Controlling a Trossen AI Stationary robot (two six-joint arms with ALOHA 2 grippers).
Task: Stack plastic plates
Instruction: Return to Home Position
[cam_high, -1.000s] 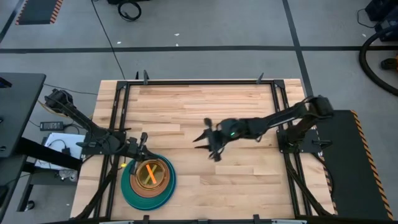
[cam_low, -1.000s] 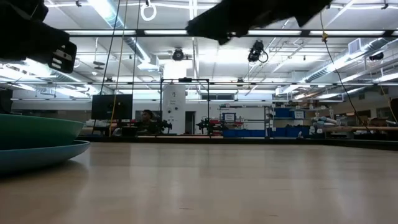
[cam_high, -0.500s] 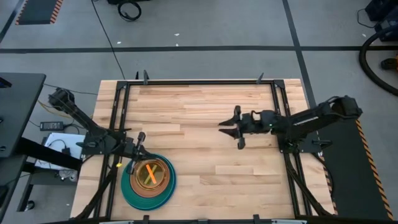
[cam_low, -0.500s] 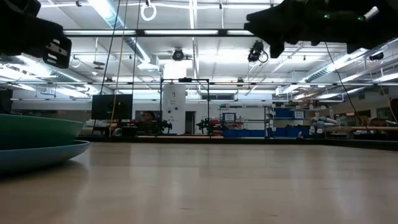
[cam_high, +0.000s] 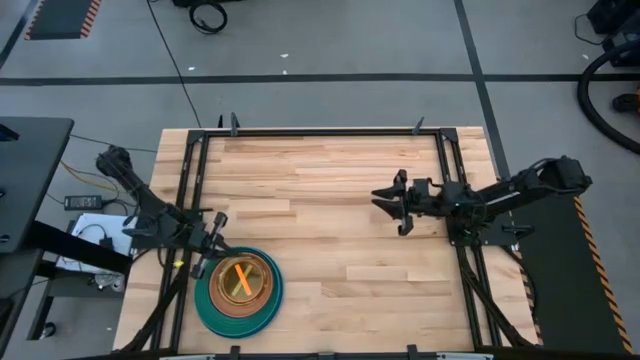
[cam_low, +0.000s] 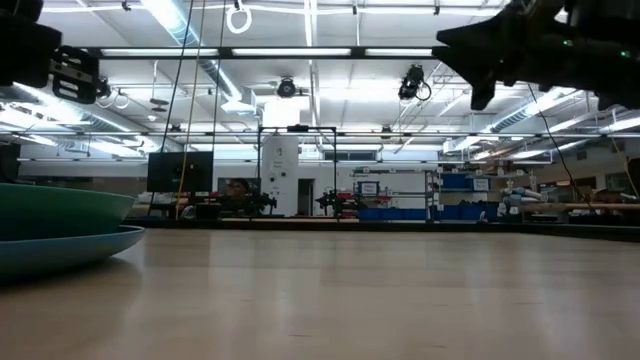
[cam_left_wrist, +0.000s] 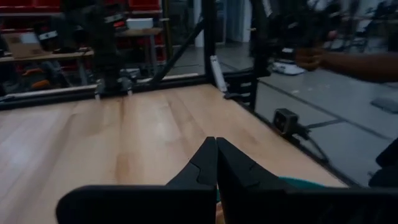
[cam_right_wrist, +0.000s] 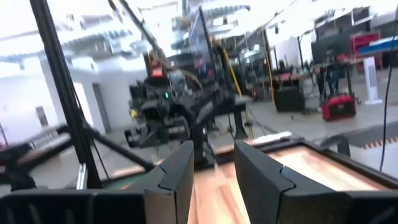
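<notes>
Size order keeps the plastic plates (cam_high: 238, 290) steady in one stack at the bench (cam_high: 320, 170) corner on the left arm's side, with the orange plate (cam_high: 240, 278) topmost. With nothing left to lift, the left pincer (cam_high: 207, 243) hangs just beside the stack, fingers together. The right pincer (cam_high: 390, 208) hovers well apart from it, fingers spread and empty.

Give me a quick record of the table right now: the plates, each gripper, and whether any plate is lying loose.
plates: one stack on the table, on its left side
top of stack: orange plate
loose plates: none seen
left gripper: shut, empty, beside the stack
right gripper: open, empty, raised over the table's right side
</notes>
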